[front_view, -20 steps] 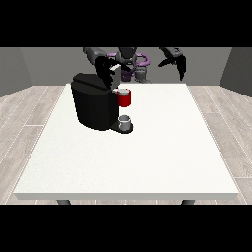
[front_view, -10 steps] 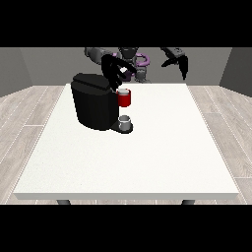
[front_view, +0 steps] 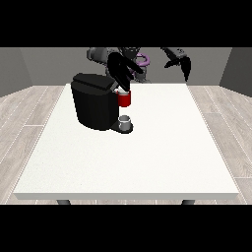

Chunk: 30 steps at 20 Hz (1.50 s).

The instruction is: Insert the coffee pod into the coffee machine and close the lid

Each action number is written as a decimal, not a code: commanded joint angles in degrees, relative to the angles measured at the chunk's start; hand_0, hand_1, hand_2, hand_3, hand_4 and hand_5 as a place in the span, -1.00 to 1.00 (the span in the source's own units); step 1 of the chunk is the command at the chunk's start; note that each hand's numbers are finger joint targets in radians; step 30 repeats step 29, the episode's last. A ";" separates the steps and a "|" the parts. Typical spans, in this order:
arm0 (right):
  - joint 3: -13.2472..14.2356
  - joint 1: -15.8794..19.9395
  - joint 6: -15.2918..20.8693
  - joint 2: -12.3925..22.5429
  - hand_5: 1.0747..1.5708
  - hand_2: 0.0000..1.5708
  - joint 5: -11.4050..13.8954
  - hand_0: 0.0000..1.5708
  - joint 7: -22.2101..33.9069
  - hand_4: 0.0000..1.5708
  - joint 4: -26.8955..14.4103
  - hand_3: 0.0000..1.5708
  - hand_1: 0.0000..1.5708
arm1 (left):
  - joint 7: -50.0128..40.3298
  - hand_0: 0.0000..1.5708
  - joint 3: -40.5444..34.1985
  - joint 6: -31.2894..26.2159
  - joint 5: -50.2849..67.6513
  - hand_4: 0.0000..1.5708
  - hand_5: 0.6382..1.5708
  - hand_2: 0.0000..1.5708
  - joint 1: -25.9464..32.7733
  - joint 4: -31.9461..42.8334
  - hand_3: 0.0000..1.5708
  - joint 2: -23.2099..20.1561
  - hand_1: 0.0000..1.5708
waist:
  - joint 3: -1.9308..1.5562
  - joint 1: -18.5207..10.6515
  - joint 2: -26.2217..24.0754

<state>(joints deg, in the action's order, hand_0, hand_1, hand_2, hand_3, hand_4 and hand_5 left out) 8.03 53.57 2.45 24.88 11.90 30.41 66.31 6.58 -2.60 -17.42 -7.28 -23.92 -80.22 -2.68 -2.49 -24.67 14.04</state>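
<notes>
Front view shows the coffee machine standing toward the table's far left corner, its front facing the middle of the table, a red thing at the machine up top and a grey thing on its base; whether that is the pod I cannot tell. Just above the red thing hangs the hand at the view's left, fingers pointing down, probably working at the lid area; its grip I cannot tell. Beyond the far edge, the hand at the view's right hovers clear with fingers relaxed, holding nothing.
</notes>
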 commanded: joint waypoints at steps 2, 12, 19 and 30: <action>-3.20 6.21 -1.19 -4.86 1.00 -1.00 -1.64 -1.00 -7.17 -1.00 4.51 -1.00 -1.00 | 0.07 -1.00 1.48 -0.93 0.13 -0.54 1.00 -1.00 -1.74 -0.15 -1.00 0.89 -1.00 | 2.41 -7.92 2.03; 0.16 6.99 0.65 -4.76 1.00 -1.00 -2.54 -1.00 -7.53 -0.93 8.83 -1.00 -1.00 | -1.05 -1.00 3.22 -3.07 -0.41 -0.65 1.00 -1.00 -8.23 -1.02 -1.00 -0.03 -1.00 | 2.40 -12.63 8.49; -3.08 7.91 2.32 -10.59 1.00 -1.00 -1.54 -1.00 -15.23 -1.00 4.61 -1.00 -1.00 | -3.43 -1.00 2.46 -2.20 1.29 -0.58 1.00 -1.00 -7.35 -2.33 -1.00 1.36 -1.00 | 2.50 -8.47 6.12; -9.74 -3.38 -0.75 -20.47 1.00 -1.00 -4.25 -1.00 -25.70 -0.67 7.76 -1.00 -1.00 | 1.37 -1.00 -1.85 -1.82 2.42 -0.66 1.00 -1.00 6.91 -0.57 -1.00 -1.75 -1.00 | 2.50 2.33 -4.38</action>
